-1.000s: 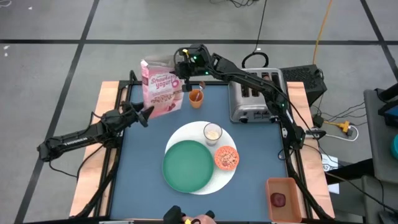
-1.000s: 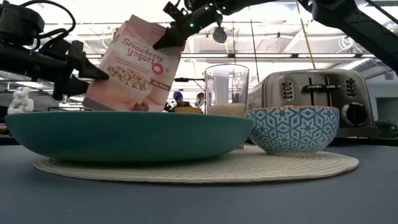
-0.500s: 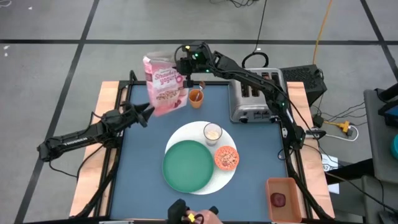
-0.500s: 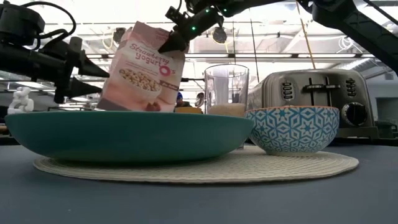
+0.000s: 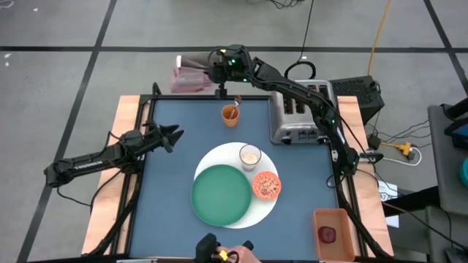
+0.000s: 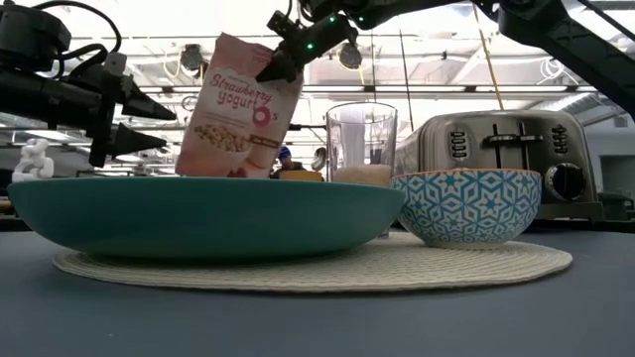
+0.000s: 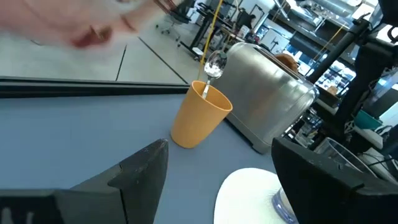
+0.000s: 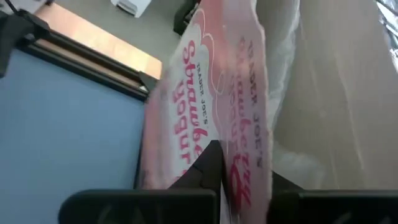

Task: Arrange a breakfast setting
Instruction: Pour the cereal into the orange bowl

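My right gripper point(image 5: 217, 70) is shut on the pink cereal box point(image 5: 191, 71), which it holds in the air just past the table's far edge. My left gripper point(image 5: 172, 135) stands open over the table's left side and touches nothing. On the white round mat point(image 5: 272, 208) rest the green plate point(image 5: 221, 195), the milky glass point(image 5: 250, 155) and the patterned bowl point(image 5: 266, 185). A metal spoon point(image 7: 211, 65) stands in an orange cup point(image 5: 230, 115). The dark red fruit point(image 5: 327, 234) lies in a tray at the near right. My right gripper pinches the cereal box's top edge point(image 8: 239, 168) between its two fingers, near one upper corner point(image 6: 285, 67). The fingers slant down at it from the table's right. The box hangs below them, slightly tilted, lifted clear of the table.
The silver toaster point(image 5: 296, 113) stands at the far right, beside the orange cup. A person's hand point(image 5: 223, 256) shows at the near edge. Bare blue table point(image 5: 168, 183) lies left of the mat.
My right gripper has carried the cereal box from above the table's far left corner toward the far edge and past it, still shut on it. The box has swung more upright. My left gripper has rolled slightly in place.
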Controlling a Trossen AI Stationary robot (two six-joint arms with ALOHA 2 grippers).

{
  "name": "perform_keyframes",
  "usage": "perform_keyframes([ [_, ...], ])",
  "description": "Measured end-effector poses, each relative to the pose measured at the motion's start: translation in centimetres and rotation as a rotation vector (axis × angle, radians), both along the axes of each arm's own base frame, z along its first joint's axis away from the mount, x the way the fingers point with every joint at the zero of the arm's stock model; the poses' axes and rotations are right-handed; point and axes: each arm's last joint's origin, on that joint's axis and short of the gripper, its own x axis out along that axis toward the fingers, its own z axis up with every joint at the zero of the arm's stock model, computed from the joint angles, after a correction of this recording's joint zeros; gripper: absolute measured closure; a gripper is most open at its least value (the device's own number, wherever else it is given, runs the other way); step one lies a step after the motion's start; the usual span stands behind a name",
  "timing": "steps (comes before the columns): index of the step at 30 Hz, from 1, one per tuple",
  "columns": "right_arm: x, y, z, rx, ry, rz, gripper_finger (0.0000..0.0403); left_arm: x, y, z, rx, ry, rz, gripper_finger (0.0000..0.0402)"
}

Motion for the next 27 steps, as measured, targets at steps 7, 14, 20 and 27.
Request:
perform_keyframes([
  [7, 0.8, 0.5, -0.6, 0.021, -0.024, 0.073, 0.0403, 0.0, 0.0, 0.0, 0.004, 0.003, 0.0, 0.0114],
  [14, 1.2, 1.1, -0.5, 0.048, -0.045, 0.128, 0.0403, 0.0, 0.0, 0.0, 0.013, 0.009, 0.003, 0.0114],
  [20, 1.5, 1.2, -1.1, 0.069, -0.039, 0.121, 0.0403, 0.0, 0.0, 0.0, 0.013, 0.008, 0.003, 0.0114],
  [27, 2.5, 0.6, -3.5, 0.103, 0.006, 0.119, 0.0403, 0.0, 0.0, 0.0, 0.015, 0.01, 0.002, 0.0114],
])
